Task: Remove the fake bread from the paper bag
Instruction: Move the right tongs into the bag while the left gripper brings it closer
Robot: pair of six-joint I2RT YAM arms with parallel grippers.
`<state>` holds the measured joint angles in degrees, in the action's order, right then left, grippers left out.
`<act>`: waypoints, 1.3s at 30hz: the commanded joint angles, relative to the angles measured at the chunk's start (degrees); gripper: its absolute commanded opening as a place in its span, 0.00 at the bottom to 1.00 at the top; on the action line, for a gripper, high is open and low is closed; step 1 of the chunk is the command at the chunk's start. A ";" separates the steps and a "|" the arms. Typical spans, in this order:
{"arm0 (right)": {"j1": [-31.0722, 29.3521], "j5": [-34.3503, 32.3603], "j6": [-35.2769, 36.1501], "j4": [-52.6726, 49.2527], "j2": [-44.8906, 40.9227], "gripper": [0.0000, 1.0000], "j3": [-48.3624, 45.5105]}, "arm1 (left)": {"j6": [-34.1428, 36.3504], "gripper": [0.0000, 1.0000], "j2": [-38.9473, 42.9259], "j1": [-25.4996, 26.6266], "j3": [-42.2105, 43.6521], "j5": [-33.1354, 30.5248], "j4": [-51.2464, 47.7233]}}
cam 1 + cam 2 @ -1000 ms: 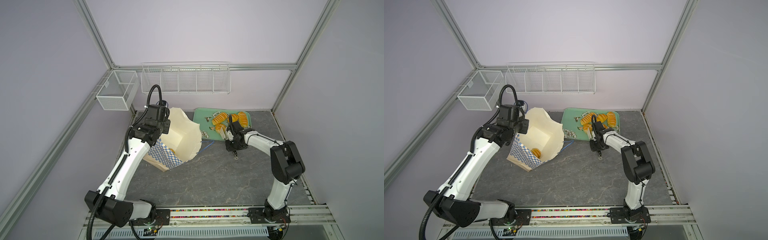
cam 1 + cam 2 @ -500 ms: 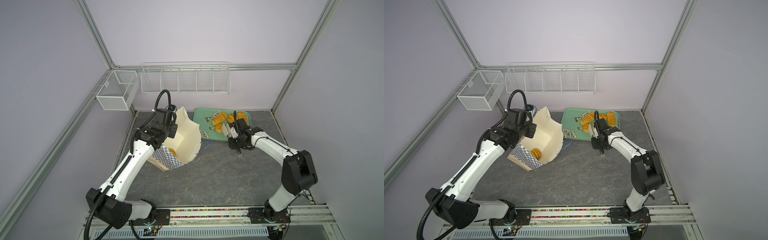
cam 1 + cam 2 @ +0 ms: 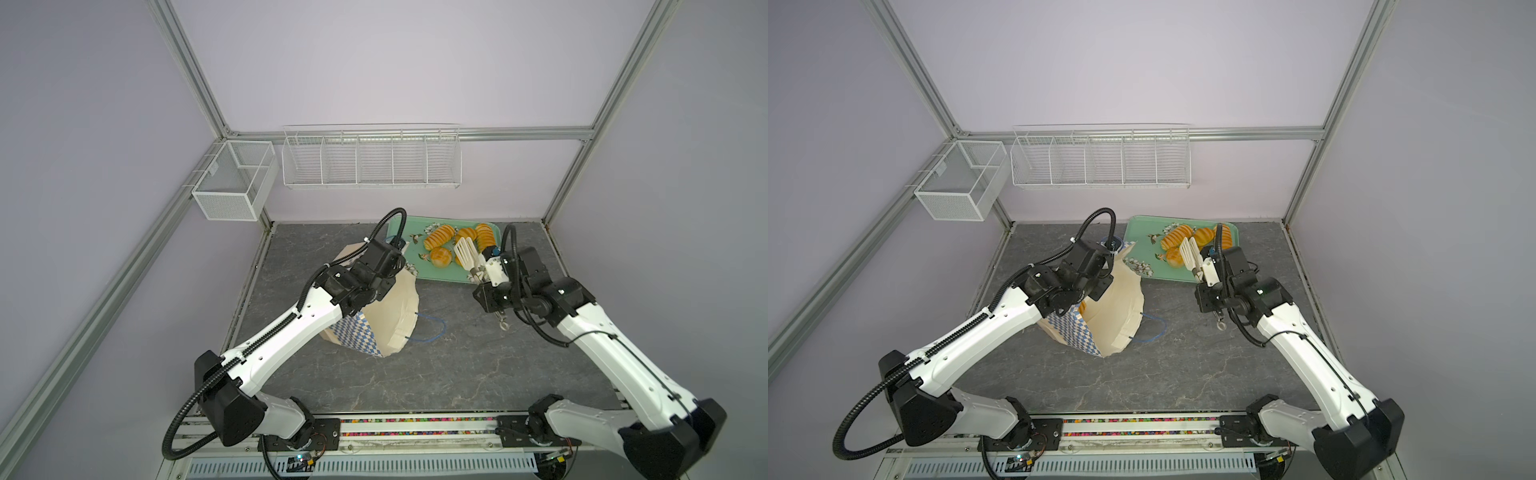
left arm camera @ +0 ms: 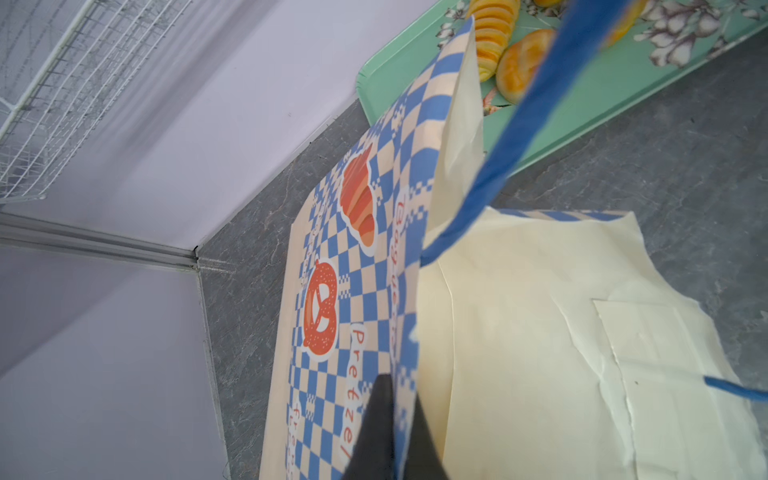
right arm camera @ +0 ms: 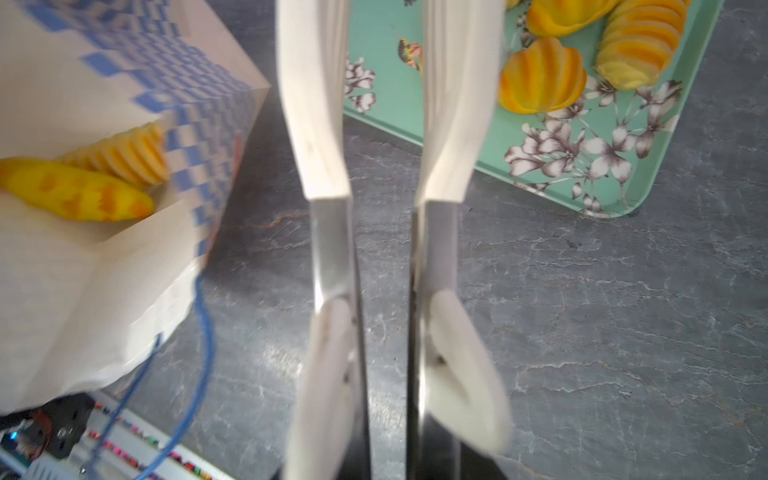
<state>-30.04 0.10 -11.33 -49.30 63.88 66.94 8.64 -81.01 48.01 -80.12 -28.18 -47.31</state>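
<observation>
Grey marbled bench (image 3: 436, 374) open at front. L jaws clenched on rim of cream blue-checked paper bag (image 3: 395, 316), two glossy orange fake breads (image 5: 79, 193) inside; R jaws grasp white-tipped metal tongs (image 3: 464, 254) over green tray's (image 3: 449, 272) near edge.

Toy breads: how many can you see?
7. On the green tray: three ribbed loaves, two buns. Inside the paper bag: two more loaves. Others may be hidden.
</observation>
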 commanded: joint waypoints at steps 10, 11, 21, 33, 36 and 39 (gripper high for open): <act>-26.53 -1.66 -12.92 -5.11 -6.37 0.31 -4.93 | -5.72 0.00 13.71 3.32 12.07 1.21 3.93; -28.56 -2.06 -13.46 -5.13 -6.16 0.31 -4.68 | -5.82 0.00 15.17 3.32 13.70 1.67 5.61; -38.38 1.35 -12.26 -1.99 7.37 0.31 -0.93 | -2.63 0.00 24.65 6.13 26.21 3.66 20.26; -38.31 4.07 -10.38 8.03 22.79 0.40 4.64 | -2.66 0.00 29.50 6.13 29.23 9.85 23.36; -38.35 3.13 -10.68 9.21 24.75 0.43 5.42 | -3.28 0.00 29.66 6.14 29.05 10.33 23.23; -38.29 2.25 -10.81 9.22 27.08 0.45 6.66 | -4.14 0.00 29.45 6.13 28.66 10.97 23.12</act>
<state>-68.10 2.87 -22.46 -42.50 89.58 71.81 5.56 -52.10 54.02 -51.42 -18.94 -25.98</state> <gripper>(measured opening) 0.449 0.047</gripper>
